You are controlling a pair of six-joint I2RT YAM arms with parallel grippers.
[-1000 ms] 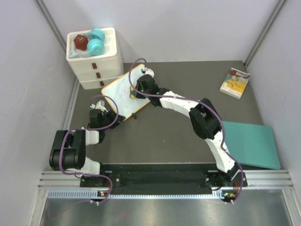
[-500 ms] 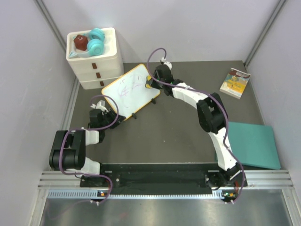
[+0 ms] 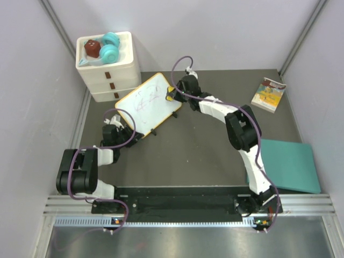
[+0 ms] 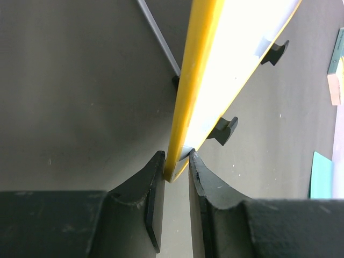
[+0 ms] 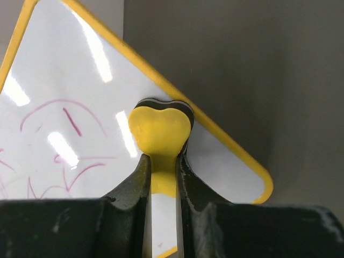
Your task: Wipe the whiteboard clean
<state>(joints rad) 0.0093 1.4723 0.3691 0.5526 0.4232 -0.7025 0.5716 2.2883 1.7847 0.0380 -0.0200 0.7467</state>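
Left claw: was pinched onto whiteboard yellow edge | right claw: was clamped on yellow heart-shaped eraser, pressed against board | writing: purple scribbles were seen, unreadable

White-and-black arms, purple cables

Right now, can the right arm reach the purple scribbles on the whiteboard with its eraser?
Probably yes: the eraser is at the right edge of the whiteboard, only bare board between it and the scribbles.

table: whiteboard 11 o'clock | eraser on it | drawer box its 10 o'clock | book 2 o'clock | mat 4 o'clock
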